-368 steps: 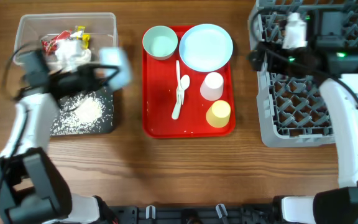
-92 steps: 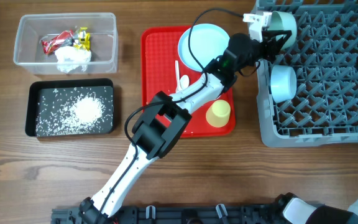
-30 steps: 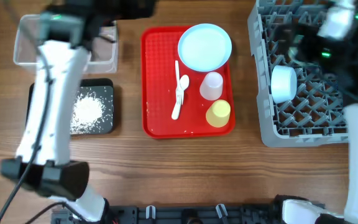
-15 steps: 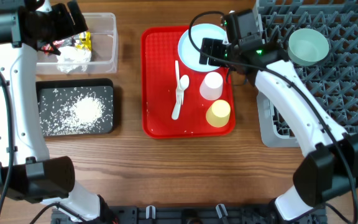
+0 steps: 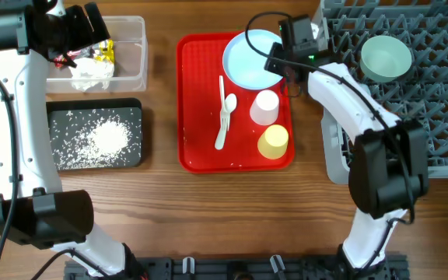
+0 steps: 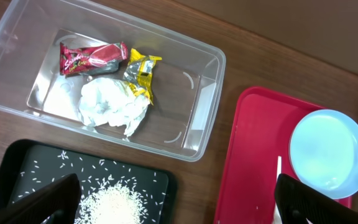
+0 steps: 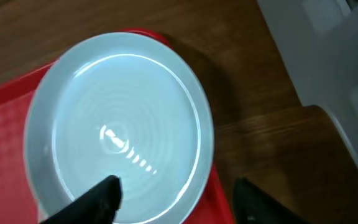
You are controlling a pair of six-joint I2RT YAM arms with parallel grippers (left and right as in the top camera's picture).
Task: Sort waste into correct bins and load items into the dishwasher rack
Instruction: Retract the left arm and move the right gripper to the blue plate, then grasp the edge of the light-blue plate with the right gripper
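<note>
Large light-blue round plate point(image 5: 249, 61), glossy, with a shallow raised rim and faint concentric rings in the well, empty and lying flat in the far right corner of the flat red plastic tray point(image 5: 201, 93), mid-bench near the far edge. Right gripper point(image 7: 176, 202) above the plate's right-hand rim, dark fingers apart, nothing between them. Left gripper point(image 6: 179, 202) above the clear plastic rectangular tub point(image 6: 205, 112) at the far left corner, fingers likewise spread and empty. Pinkish-white cup point(image 5: 265, 107) and yellow cup point(image 5: 273, 141) on the same tray, just on the near side of the plate. Against half a second earlier: plate and cups unmoved; right wrist shifted slightly toward the large grey plastic rack point(image 5: 442, 117); left arm as before.
</note>
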